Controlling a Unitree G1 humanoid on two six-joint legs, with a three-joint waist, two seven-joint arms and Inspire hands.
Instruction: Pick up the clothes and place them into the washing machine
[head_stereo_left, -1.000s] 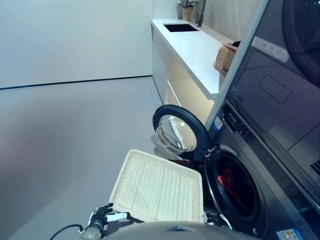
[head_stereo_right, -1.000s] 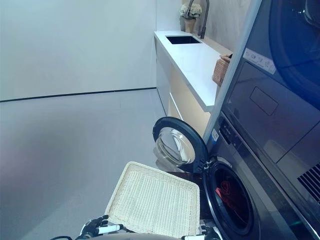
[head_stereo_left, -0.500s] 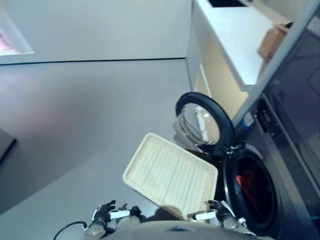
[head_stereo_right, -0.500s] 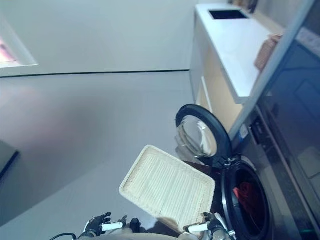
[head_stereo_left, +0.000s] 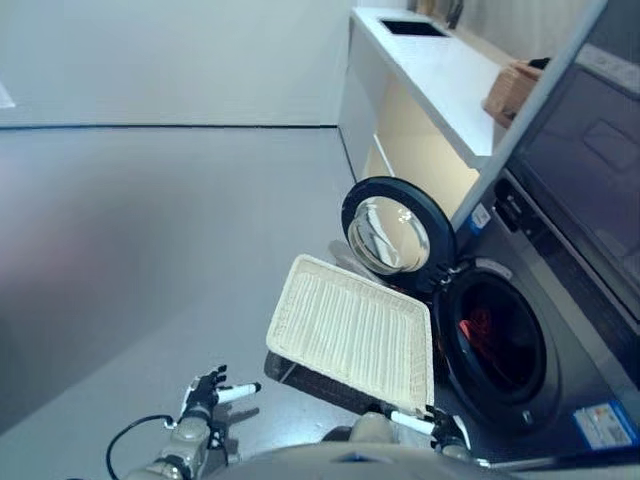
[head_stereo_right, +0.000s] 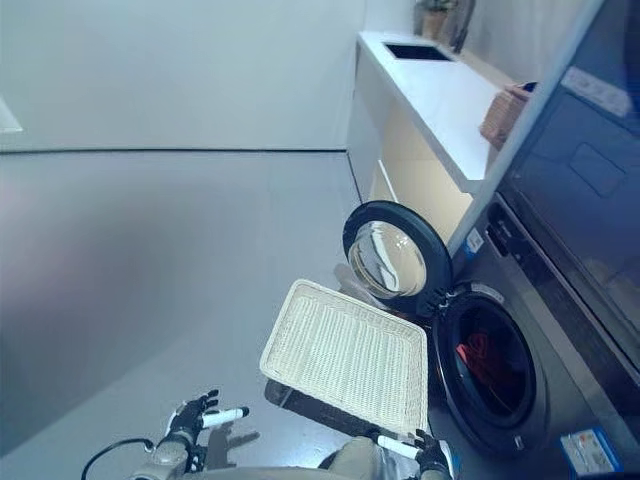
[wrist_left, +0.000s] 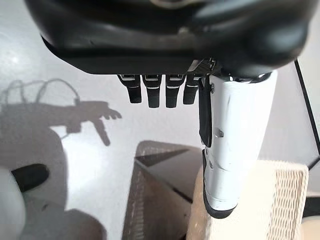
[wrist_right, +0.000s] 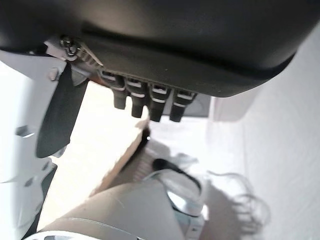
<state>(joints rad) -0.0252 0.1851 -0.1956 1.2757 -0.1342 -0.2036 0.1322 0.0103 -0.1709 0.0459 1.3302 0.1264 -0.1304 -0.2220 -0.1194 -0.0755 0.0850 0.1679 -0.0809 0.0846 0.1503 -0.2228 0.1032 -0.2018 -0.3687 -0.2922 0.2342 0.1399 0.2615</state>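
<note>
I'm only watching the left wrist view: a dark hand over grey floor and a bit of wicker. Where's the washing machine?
Observer: The washing machine stands on the robot's right, its round door swung open.
Operator: Anything inside it?
Observer: Yes, red clothes lie in the drum.
Operator: And that wicker?
Observer: It's a flat wicker basket beside the door, with nothing showing in it.
Operator: Is the other hand holding anything?
Observer: Yes. The right hand holds the basket by its near corner, fingers relaxed; the left hand is open over the floor.
</note>
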